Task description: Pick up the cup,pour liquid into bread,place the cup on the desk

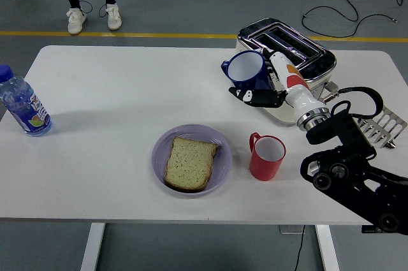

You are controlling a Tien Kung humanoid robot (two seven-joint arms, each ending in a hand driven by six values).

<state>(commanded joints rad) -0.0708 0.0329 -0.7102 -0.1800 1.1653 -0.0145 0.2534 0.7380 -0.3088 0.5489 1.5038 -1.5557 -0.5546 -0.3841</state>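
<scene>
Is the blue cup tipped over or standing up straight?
Tipped a little. The blue cup is in the air, held by the right hand, its mouth leaning toward the camera, handle to the left. Nothing is pouring out.

Bright, even light from overhead fills the view, and the white table [127, 92] shows little glare. Soft shadows lie beside the bottle [22, 105] and under the plate [220, 169] (both faint). The toaster [280, 60] top gleams. Focus is sharp throughout.
</scene>
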